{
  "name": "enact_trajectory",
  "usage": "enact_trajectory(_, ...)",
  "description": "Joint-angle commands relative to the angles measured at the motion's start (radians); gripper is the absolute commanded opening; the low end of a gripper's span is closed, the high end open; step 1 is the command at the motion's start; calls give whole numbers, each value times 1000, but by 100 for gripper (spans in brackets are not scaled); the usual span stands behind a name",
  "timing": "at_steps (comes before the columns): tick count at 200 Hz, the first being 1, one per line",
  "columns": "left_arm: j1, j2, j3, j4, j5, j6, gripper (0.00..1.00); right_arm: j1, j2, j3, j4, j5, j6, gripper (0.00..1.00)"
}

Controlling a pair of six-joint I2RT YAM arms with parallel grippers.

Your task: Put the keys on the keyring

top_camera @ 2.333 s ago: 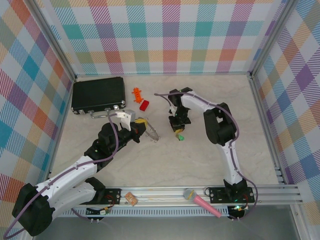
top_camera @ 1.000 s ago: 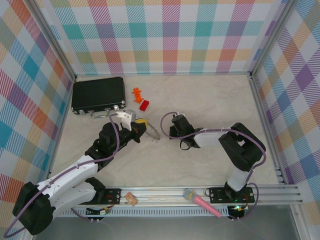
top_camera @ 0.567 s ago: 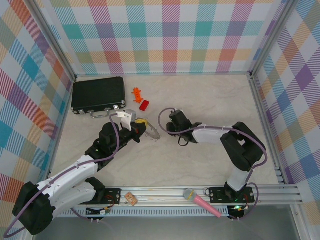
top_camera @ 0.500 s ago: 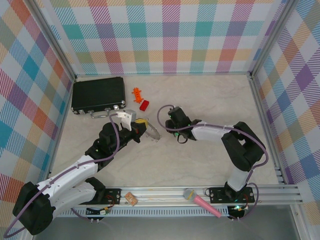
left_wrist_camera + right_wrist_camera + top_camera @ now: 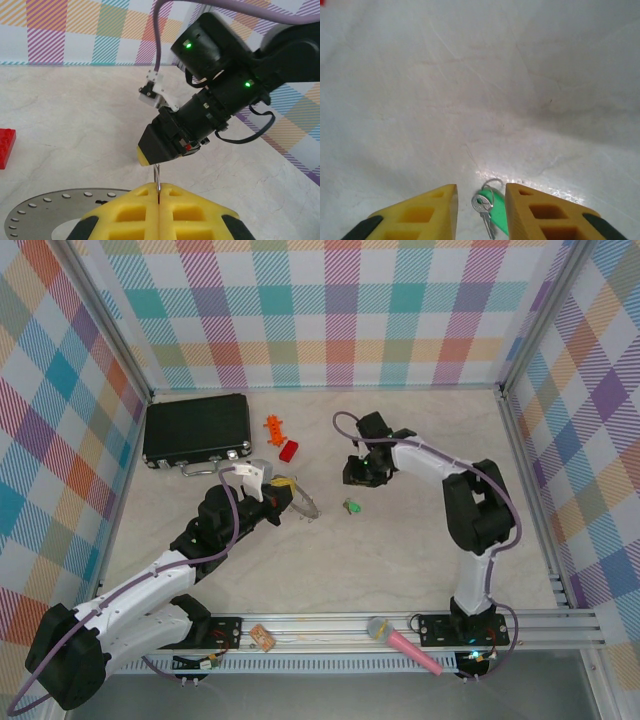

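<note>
You're working on a pale, marbled tabletop point(image 5: 400, 550) walled by pastel plaid panels point(image 5: 340, 310) in aluminium frames. Your left gripper point(image 5: 159, 194) is clamped on the keyring point(image 5: 50, 212), a thin, flat, perforated silver ring, near the table's centre. Your right gripper point(image 5: 480, 200) stands narrowly parted over the key point(image 5: 496, 212), which lies on the table with its glossy green tag and short silver blade

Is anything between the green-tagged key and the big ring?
No. In the top view, only bare table lies between the key and the keyring.
</note>
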Motion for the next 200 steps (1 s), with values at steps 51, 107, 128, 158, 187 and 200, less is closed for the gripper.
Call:
enact_trajectory(51,-13,-5,-3,39,10,-1,0,-43,181,225,-335,-205,-100,28)
enact_trajectory(107,-13,-6,-4,37,6,2,0,-50,249,275,-396,-203,-138,28)
enact_trajectory(128,-13,-5,-4,36,5,2,0,-51,265,277,-393,-225,-138,27)
enact_trajectory(158,-13,0,-3,40,4,2,0,-51,277,280,-383,-238,-136,24)
enact_trajectory(187,-13,5,-4,43,6,1,0,-49,286,288,-381,-247,-133,24)
enact_trajectory(200,-13,4,-4,44,6,1,0,-49,295,295,-385,-243,-133,24)
